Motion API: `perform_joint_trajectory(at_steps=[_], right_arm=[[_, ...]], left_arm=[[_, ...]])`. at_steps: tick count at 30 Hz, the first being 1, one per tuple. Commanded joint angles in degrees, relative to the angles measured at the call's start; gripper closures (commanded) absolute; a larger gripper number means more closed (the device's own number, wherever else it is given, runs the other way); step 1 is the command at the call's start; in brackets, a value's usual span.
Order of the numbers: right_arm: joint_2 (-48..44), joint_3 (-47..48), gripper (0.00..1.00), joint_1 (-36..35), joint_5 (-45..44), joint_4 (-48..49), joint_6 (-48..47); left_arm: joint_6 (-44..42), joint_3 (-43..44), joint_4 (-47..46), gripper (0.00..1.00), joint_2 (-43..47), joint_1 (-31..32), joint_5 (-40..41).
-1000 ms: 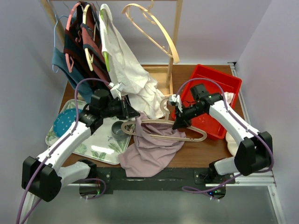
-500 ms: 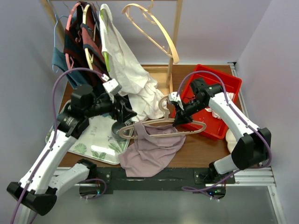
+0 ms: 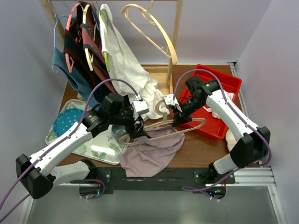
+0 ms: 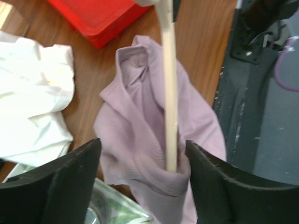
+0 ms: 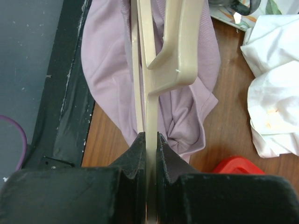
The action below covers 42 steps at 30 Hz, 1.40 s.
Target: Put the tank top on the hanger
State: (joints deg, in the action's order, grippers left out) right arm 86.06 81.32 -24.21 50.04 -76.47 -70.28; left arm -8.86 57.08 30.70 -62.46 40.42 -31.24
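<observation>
Wooden table (image 3: 205, 150): we log the left gripper (image 4: 142, 147) back at the hanger (image 4: 169, 93), jaws wide around the tank top (image 3: 149, 156); the right gripper (image 5: 149, 140) clamps the hanger.

Pale wood hanger (image 5: 171, 59) lifted, roughly level, 1 end tucked inside dusty mauve tank top (image 4: 140, 128); fabric bunched, hanging crumpled onto table.

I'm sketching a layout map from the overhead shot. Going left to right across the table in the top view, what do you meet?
Blue plate → left gripper → right gripper → red bin. The tank top and hanger stretch under both grippers, so they are left out.
</observation>
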Motion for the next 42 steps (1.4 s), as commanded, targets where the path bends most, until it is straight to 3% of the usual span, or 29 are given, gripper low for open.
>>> perform_joint_trajectory(at_steps=[1, 2, 4, 9, 13, 16, 17, 19, 22, 23, 24, 26, 27, 29, 33, 38, 41, 42], right_arm=[[-2.0, 1.7, 1.00, -0.5, 0.5, -0.9, -0.9], [-2.1, 1.7, 1.00, -0.6, 0.5, -0.9, -0.9], [-2.1, 1.8, 1.00, -0.5, 0.5, -1.0, -0.9], [-1.8, 2.7, 1.00, -0.6, 0.6, -1.4, -1.0], [-0.2, 4.8, 1.00, -0.4, 0.9, -3.2, -2.0], [0.5, 6.7, 1.00, -0.5, 1.6, -4.2, -2.5], [1.0, 7.3, 1.00, -0.5, 1.9, -4.6, -2.5], [1.3, 7.5, 1.00, -0.5, 2.1, -4.8, -2.5], [0.7, 6.6, 0.86, -0.5, 1.1, -1.9, 4.6], [-0.1, 6.6, 0.60, -0.5, 0.0, 2.0, 7.9], [-0.7, 6.7, 0.47, 0.0, -2.7, 4.1, 11.5], [-2.2, 8.0, 0.30, 2.1, -4.9, 9.3, 21.7], [-4.0, 8.6, 0.20, 7.3, -2.1, 10.3, 23.9], [-7.0, 9.3, 0.13, 17.2, 2.1, 13.3, 30.2], [-13.8, 4.2, 0.06, 20.6, 1.6, 16.8, 33.4], [-17.7, -9.1, 0.10, 20.0, 7.4, 17.1, 30.8], [-17.2, -16.1, 0.14, 15.3, 3.8, 22.8, 35.7], [-17.2, -19.3, 0.16, 13.8, 1.9, 26.0, 42.1]], left_arm=[[-3.7, 0.9, 0.2, 0.29, 0.1, 0.6, 6.2], [-3.7, 0.6, 0.0, 0.38, 0.1, 0.7, 5.4], [-3.3, -0.3, -0.3, 0.44, 0.1, 0.8, 3.2], [-1.1, -1.6, -0.6, 0.40, 0.4, 2.1, -1.3], [0.4, -2.8, -1.0, 0.43, 0.1, 2.5, -1.9], [1.5, -2.7, -1.5, 0.75, 0.1, 2.5, -1.5], [3.1, -2.6, -1.8, 1.00, 0.3, 2.5, -0.8], [5.2, -2.6, -2.9, 1.00, 1.7, 2.5, 2.8], [10.9, -3.6, -3.4, 1.00, 4.8, 2.4, 6.5], [13.9, -4.1, -3.5, 1.00, 5.6, 2.3, 7.4], [15.5, -5.8, -3.9, 1.00, 7.2, 2.3, 7.8], [20.4, -7.9, -5.0, 1.00, 8.8, 2.3, 9.0], [22.1, -10.7, -5.9, 1.00, 10.8, 2.4, 9.5], [26.1, -14.6, -8.5, 1.00, 13.1, 2.2, 11.2], [30.0, -18.3, -15.2, 1.00, 19.5, 2.2, 10.9], [32.5, -19.0, -19.2, 1.00, 22.6, 2.2, 15.9], [36.3, -21.7, -23.7, 1.00, 23.3, 2.2, 16.6], [37.3, -22.5, -25.0, 1.00, 23.3, 2.2, 16.7]])
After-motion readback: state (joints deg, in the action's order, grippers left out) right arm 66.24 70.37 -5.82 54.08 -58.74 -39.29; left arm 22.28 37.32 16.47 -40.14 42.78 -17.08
